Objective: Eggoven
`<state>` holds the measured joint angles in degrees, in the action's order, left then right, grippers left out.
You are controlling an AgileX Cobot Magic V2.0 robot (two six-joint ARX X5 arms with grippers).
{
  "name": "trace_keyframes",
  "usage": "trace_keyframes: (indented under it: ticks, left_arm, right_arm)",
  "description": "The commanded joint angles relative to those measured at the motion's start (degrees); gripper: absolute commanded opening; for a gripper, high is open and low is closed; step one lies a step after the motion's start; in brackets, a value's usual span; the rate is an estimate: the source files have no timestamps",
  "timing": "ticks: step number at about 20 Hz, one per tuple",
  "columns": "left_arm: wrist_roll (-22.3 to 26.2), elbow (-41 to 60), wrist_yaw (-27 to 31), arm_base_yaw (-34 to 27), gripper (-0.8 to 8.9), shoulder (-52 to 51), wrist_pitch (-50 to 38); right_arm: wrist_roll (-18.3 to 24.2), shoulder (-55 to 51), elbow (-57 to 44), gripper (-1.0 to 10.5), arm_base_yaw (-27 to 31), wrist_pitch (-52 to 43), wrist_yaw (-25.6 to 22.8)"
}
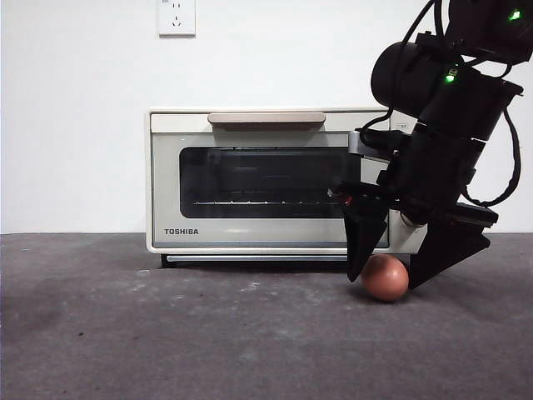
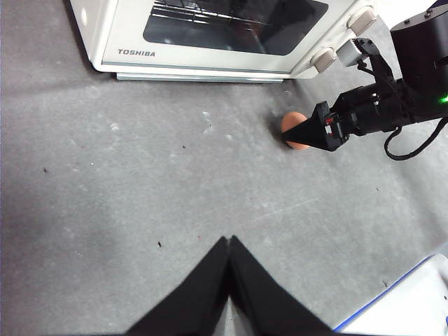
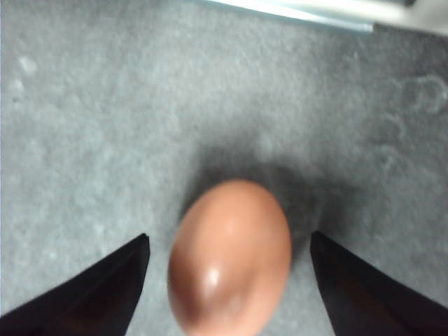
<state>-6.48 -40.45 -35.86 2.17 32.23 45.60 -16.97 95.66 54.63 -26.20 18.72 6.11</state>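
A reddish-brown egg [image 1: 386, 277] lies on the grey table just in front of the right end of the cream TOSHIBA toaster oven [image 1: 266, 179], whose glass door is closed. My right gripper [image 1: 387, 279] is lowered around the egg [image 3: 229, 257], open, one jaw on each side with gaps to the shell. From the left wrist the egg [image 2: 295, 129] shows partly behind that gripper [image 2: 308, 133]. My left gripper [image 2: 229, 241] hangs shut and empty, well back from the oven [image 2: 224, 35].
A white wall with a socket [image 1: 176, 17] stands behind the oven. A white, blue-edged object [image 2: 402, 304] lies at the table's near right side. Grey tabletop stretches in front of the oven.
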Motion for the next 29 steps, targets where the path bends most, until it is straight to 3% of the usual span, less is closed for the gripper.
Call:
trace_keyframes:
  ticks: [1, 10, 15, 19, 23, 29]
  left_arm:
    - [1.14, -1.03, -0.15, 0.15, 0.07, 0.44, -0.61]
    - [1.14, -1.03, -0.13, 0.15, 0.07, 1.49, -0.9]
    - [-1.42, -1.14, -0.13, 1.09, 0.07, 3.34, -5.92]
    - [-4.81, -2.36, 0.48, 5.77, 0.07, 8.44, -14.58]
    - [-5.11, -7.8, 8.11, 13.22, 0.07, 17.18, -21.51]
    - [-4.57, -19.45, 13.57, 20.2, 0.07, 35.45, -31.82]
  right_arm:
    - [-0.63, 1.81, 1.09, 3.5, -0.44, -0.94, -0.2]
    - [-0.61, 2.8, 1.09, 0.0, -0.96, -0.68, 0.44]
    - [-0.55, -1.55, 1.11, 0.0, -1.75, 0.13, 1.6]
    - [-0.31, -11.82, 1.11, 0.0, -3.1, 3.15, 2.03]
    - [0.52, -24.55, 1.11, 0.0, -4.11, 7.96, 2.01]
    - [1.36, -40.65, 1.09, 0.0, -4.09, 14.51, 1.2]
